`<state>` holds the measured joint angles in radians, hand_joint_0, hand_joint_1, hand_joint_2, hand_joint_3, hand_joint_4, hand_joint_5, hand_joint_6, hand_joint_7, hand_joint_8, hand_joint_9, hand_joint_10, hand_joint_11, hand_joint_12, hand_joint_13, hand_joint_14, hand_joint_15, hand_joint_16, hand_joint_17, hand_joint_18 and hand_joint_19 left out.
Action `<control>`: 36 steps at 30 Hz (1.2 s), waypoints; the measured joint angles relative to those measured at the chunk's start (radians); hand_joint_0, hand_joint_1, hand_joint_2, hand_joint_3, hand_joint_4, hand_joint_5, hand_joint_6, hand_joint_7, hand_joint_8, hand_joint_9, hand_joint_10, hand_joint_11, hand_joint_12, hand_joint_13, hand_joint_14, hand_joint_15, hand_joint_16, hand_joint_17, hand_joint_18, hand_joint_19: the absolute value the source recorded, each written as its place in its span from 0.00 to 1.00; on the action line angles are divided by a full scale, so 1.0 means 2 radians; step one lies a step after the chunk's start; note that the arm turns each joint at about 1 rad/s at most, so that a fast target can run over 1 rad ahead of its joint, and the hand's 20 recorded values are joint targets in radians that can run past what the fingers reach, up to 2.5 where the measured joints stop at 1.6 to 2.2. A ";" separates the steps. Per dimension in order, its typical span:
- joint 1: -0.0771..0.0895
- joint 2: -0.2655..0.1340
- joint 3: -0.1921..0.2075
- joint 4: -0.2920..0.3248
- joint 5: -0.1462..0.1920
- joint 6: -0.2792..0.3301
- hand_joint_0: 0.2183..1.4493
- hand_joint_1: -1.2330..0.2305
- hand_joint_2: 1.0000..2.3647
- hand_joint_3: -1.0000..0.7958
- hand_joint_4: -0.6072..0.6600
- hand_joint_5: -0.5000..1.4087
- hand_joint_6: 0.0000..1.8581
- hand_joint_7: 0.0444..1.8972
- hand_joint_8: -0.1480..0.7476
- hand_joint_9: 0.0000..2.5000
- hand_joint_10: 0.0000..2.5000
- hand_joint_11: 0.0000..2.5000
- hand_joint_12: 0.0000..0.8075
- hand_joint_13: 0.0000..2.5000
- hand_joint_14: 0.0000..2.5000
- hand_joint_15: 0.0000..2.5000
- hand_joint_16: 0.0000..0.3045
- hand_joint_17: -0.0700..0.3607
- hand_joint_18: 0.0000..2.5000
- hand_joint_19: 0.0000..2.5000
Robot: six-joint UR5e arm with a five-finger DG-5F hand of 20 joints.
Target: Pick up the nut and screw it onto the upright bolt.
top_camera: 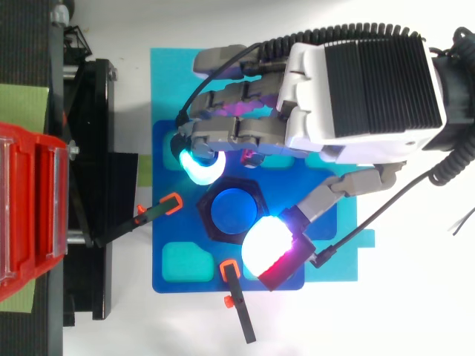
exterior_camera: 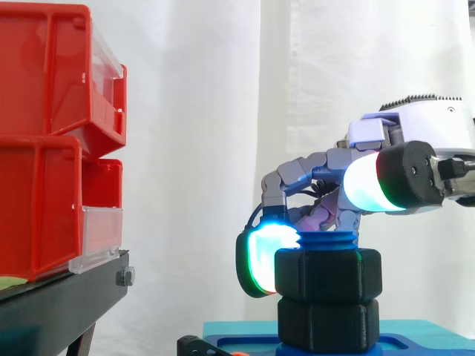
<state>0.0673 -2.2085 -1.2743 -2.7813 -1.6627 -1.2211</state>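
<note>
Nut (exterior_camera: 329, 273) already on the bolt (exterior_camera: 326, 239), thread showing above it. My hand (top_camera: 356, 89) is over the bolt, can't tell if it's gripping. Probably more turning left.

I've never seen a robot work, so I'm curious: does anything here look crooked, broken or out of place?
Nothing stands out. The nut sits level on the upright bolt, the blue plate lies flat under its clamps, and the red bins sit stacked on their stand.
</note>
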 measured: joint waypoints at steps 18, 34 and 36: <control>0.001 0.000 -0.006 0.015 0.000 0.001 0.20 0.61 0.00 0.28 0.53 0.31 0.27 0.72 0.45 0.58 0.00 0.02 0.33 0.28 0.00 0.00 0.10 0.32 0.15 0.00; -0.002 0.000 -0.006 0.017 0.001 -0.001 0.20 0.60 0.00 0.28 0.52 0.31 0.29 0.70 0.44 0.67 0.00 0.04 0.27 0.37 0.00 0.00 0.08 0.29 0.26 0.01; -0.002 0.000 -0.006 0.017 0.000 -0.001 0.20 0.60 0.00 0.28 0.52 0.31 0.29 0.69 0.44 0.67 0.00 0.04 0.27 0.37 0.00 0.00 0.08 0.29 0.26 0.01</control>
<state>0.0630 -2.2077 -1.2858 -2.7465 -1.6628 -1.2223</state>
